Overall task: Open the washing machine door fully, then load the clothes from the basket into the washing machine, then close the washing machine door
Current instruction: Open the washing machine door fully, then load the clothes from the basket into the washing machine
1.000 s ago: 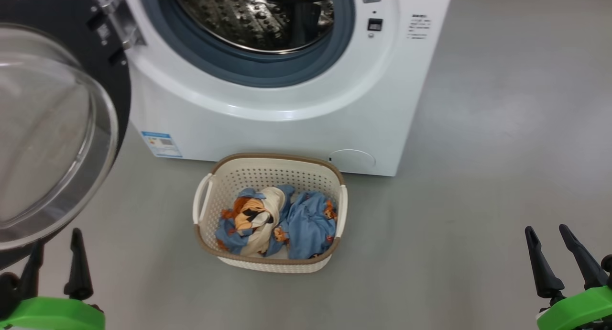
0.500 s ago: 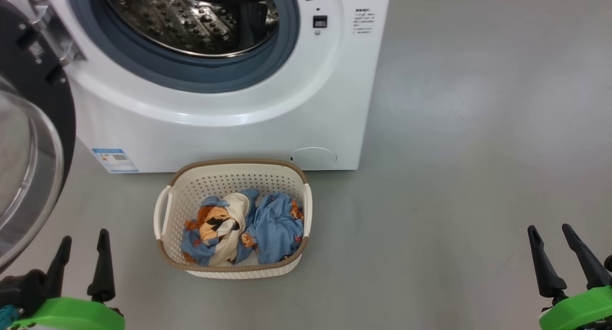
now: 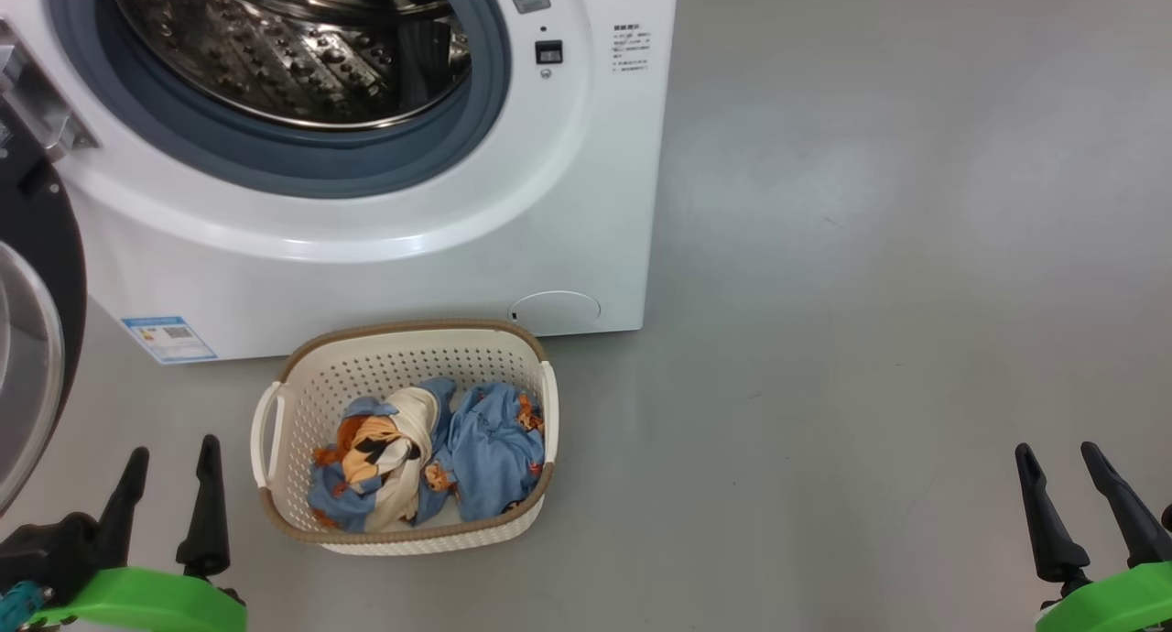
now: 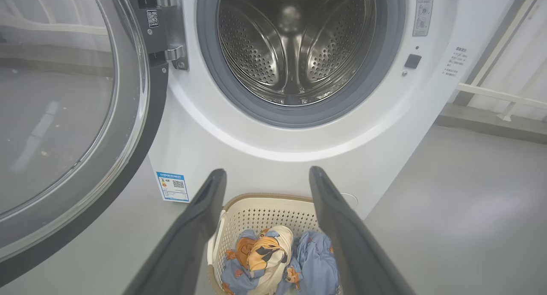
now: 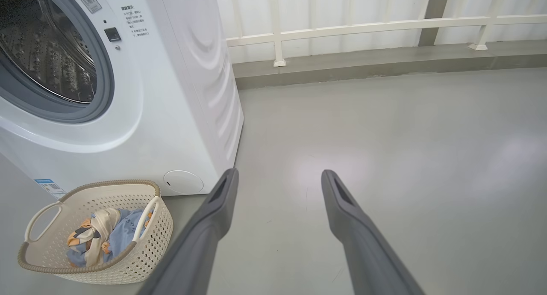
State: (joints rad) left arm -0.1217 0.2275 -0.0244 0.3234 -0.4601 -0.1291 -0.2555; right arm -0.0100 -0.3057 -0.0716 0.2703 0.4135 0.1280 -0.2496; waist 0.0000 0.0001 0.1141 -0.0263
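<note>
The white washing machine [image 3: 366,275] [image 4: 277,154] [image 5: 171,94] stands ahead with its steel drum bare. Its black-rimmed glass door [image 3: 37,339] [image 4: 64,115] hangs swung out at the left. On the floor in front sits the cream basket [image 3: 302,403] [image 4: 256,209] [image 5: 141,248], holding light blue clothes [image 3: 485,449] [image 4: 316,261] [image 5: 119,231] with orange and cream parts. My left gripper [image 3: 174,453] is open just left of the basket; in the left wrist view this gripper [image 4: 265,175] frames the basket between its fingers. My right gripper [image 3: 1058,453] [image 5: 277,175] is open over bare floor far to the right.
Grey floor [image 3: 870,293] spreads wide to the machine's right. A white railing [image 5: 363,28] and a low kerb run along the back wall behind it. The open door takes up the room at the left.
The head view has swung right, so machine, door and basket sit further left in it. Both grippers stay open and low.
</note>
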